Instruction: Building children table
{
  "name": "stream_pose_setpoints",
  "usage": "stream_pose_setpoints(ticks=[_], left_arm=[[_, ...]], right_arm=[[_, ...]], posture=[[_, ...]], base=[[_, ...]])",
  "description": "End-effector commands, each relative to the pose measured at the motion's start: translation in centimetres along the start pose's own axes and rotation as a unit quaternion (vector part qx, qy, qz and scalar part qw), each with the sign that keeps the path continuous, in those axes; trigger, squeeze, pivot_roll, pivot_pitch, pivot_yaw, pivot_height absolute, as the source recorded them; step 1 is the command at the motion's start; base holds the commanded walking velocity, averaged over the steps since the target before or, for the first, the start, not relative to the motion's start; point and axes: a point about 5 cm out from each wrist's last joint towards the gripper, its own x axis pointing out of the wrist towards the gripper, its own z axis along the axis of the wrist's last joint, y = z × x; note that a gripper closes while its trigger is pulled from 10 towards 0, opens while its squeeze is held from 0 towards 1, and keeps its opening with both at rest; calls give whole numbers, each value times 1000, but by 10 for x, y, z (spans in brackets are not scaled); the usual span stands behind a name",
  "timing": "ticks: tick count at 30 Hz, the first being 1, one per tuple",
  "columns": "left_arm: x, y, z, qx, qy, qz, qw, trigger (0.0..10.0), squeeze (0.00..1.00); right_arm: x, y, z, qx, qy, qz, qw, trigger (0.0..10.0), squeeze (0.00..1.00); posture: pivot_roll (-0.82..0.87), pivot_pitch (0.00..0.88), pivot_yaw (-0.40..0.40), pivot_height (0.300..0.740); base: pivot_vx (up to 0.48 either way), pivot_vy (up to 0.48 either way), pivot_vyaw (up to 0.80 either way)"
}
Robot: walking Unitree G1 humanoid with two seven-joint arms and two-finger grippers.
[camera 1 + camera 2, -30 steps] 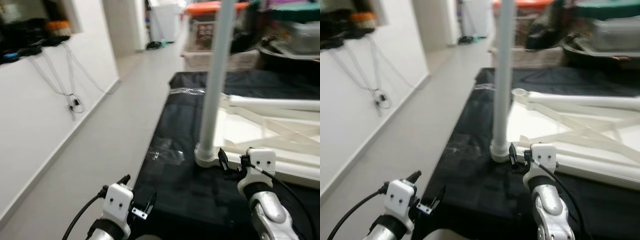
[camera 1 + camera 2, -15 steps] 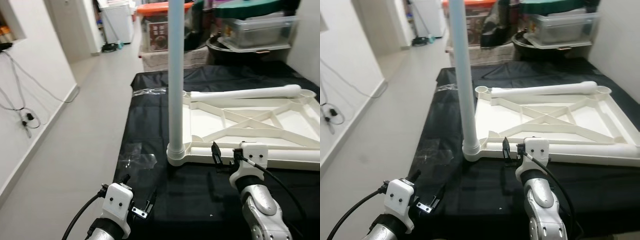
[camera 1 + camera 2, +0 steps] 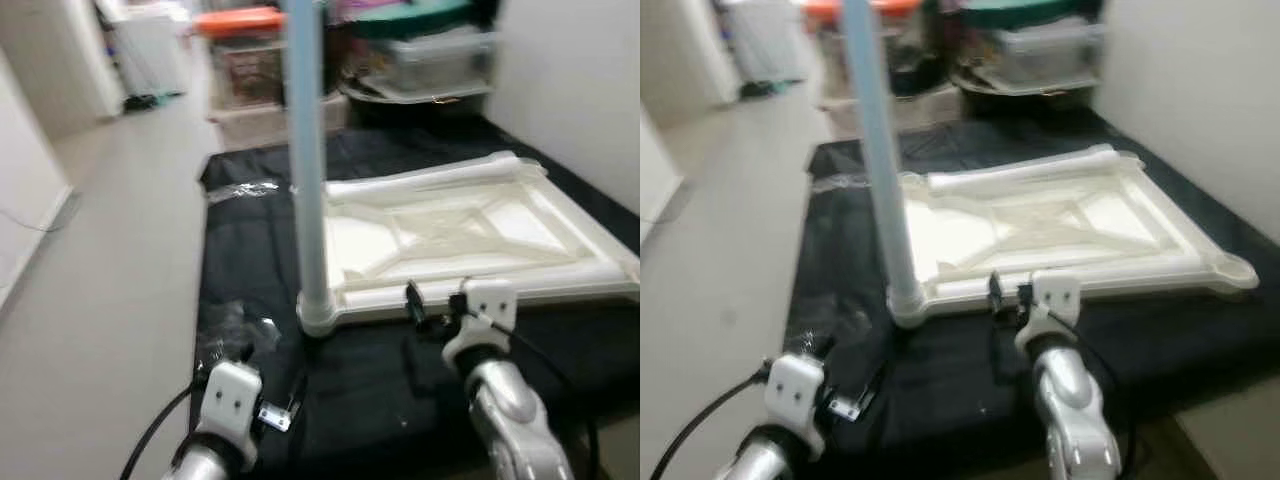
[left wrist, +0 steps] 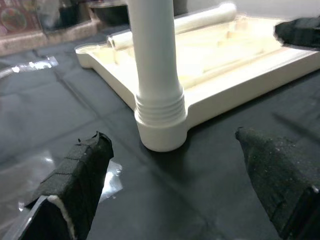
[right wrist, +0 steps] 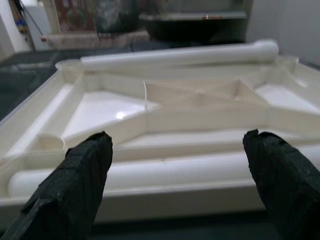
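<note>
Tabletop point(image 3: 440, 225) upside-down, seemingly just beyond open right pincer point(image 3: 436, 305).

white table top point(image 3: 450, 235) | flat, upside down on black cover | one leg point(image 3: 305, 160) standing up in near corner | two loose legs, maybe, lying inside point(image 5: 180, 55)

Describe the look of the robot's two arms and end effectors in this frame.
Both arms are silver metal ending in white boxy wrist blocks with small dark screw holes. A black cable loops to each wrist. The left end effector and right end effector each carry two long black fingers with a rough, textured surface.
</note>
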Motion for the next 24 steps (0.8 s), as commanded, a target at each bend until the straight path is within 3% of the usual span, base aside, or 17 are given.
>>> stream_pose_setpoints(ticks=[1, 6, 15, 18, 20, 24], left_arm=[[-5, 7, -7, 8, 21, 13, 1000, 10000, 0], [-5, 8, -7, 5, 21, 19, 1000, 10000, 0], [-6, 9, -8, 2, 24, 30, 999, 10000, 0], [-6, 9, -8, 3, 24, 30, 999, 10000, 0], [-7, 9, -7, 2, 23, 32, 999, 10000, 0], [-9, 9, -6, 2, 23, 36, 999, 10000, 0]], right_arm=[[1, 13, 2, 9, -5, 21, 1000, 10000, 0], [3, 16, 1, -3, -2, 29, 1000, 10000, 0], [9, 27, -1, 22, 13, 86, 996, 10000, 0], [18, 27, -1, 37, 20, 107, 993, 10000, 0], [35, 24, -3, 23, 48, 160, 986, 10000, 0], [49, 12, 1, 2, 49, 196, 979, 10000, 0]], posture=[[-27, 0, 30, 740], [-25, 0, 25, 740], [-25, 0, 25, 740], [-20, 3, 20, 740], [-13, 7, 18, 740], [-12, 10, 14, 740]], base=[[0, 0, 0], [0, 0, 0], [0, 0, 0], [0, 0, 0], [0, 0, 0], [0, 0, 0]])
